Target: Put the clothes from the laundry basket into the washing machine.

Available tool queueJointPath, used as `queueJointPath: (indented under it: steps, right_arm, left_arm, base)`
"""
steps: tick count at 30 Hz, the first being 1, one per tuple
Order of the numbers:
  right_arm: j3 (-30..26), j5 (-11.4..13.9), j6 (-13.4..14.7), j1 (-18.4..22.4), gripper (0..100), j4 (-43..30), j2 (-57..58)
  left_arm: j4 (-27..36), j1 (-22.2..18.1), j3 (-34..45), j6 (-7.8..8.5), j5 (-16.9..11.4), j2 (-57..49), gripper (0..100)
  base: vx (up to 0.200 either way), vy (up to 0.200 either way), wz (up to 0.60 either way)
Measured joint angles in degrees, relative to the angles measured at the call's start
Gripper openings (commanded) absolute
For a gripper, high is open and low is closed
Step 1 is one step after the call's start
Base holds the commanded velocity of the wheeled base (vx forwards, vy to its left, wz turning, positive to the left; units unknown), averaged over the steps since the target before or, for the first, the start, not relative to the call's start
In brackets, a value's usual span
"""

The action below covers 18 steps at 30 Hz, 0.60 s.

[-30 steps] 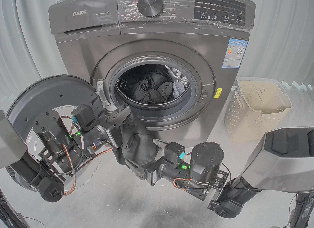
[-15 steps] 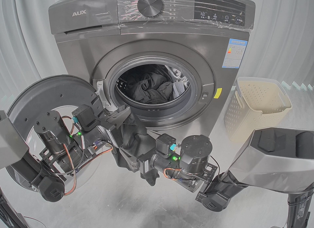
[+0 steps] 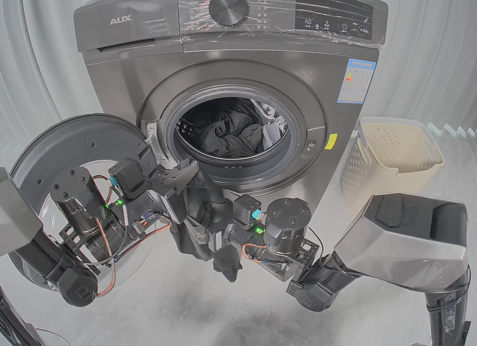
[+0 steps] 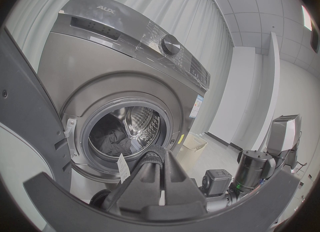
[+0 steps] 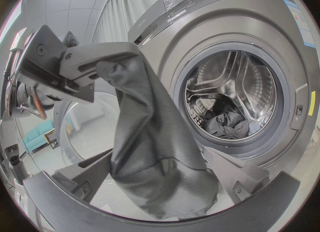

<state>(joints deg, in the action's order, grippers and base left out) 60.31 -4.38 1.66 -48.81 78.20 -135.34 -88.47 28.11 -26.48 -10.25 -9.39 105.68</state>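
Before the washing machine, the right gripper partly hides a dark garment.

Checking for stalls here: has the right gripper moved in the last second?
Yes: the right gripper has shifted toward the robot's left, away from the laundry basket, nearer the washing machine.

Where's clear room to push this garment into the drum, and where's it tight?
Free: upper drum, above the dark clothes pile; also bare floor in front of the washing machine. Tight: below the door opening, where left gripper, hanging garment and right gripper bunch together.
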Motion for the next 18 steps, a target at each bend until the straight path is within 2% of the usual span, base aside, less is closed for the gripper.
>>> queueJointPath:
  steps: [2,3,18]
  right_arm:
    - [0.1,-0.1,0.0,1.0,100,0.0,-0.2]
    - [0.1,-0.2,0.0,1.5,0,0.1,-0.3]
    - [-2.1,-0.3,0.0,3.2,0,0.7,1.2]
  left_arm:
    - [0.0,0.0,0.0,0.00,0.0,0.0,0]
    - [0.0,0.0,0.0,0.00,0.0,-0.1,0]
    - [0.0,-0.1,0.2,0.02,0.0,-0.1,0]
  base:
    - [0.000,0.000,0.00]
    - [0.000,0.000,0.00]
    - [0.000,0.000,0.00]
